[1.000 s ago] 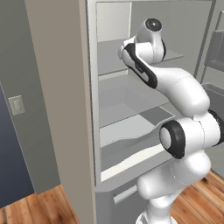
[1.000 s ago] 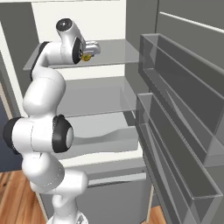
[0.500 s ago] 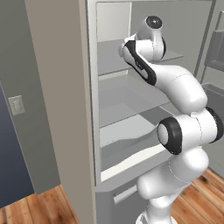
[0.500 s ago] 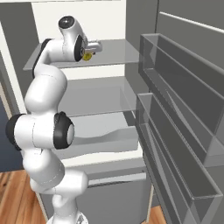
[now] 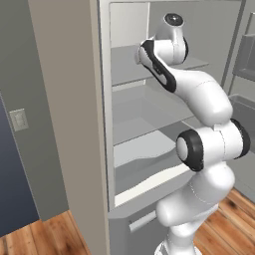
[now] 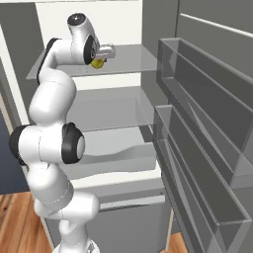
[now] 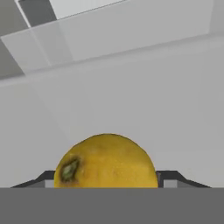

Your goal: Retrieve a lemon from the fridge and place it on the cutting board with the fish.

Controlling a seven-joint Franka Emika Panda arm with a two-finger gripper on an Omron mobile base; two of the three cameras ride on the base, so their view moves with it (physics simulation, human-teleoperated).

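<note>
Over the last second we have pushed our gripper [image 6: 100, 57] further onto the fridge's [image 6: 148, 29] upper shelf [image 6: 128, 59] and begun narrowing the fingers [image 7: 168, 177] around the lemon [image 7: 107, 161]. It sits between them on the shelf; we cannot tell if they grip it yet.

lemon [image 7: 107, 161] low centre, close to lens, stem end turned left. dark finger tips [image 7: 170, 177] flank it, one each side, at or nearly at the peel; contact not resolvable. sits on pale grey shelf [image 7: 131, 87] of fridge.
</note>
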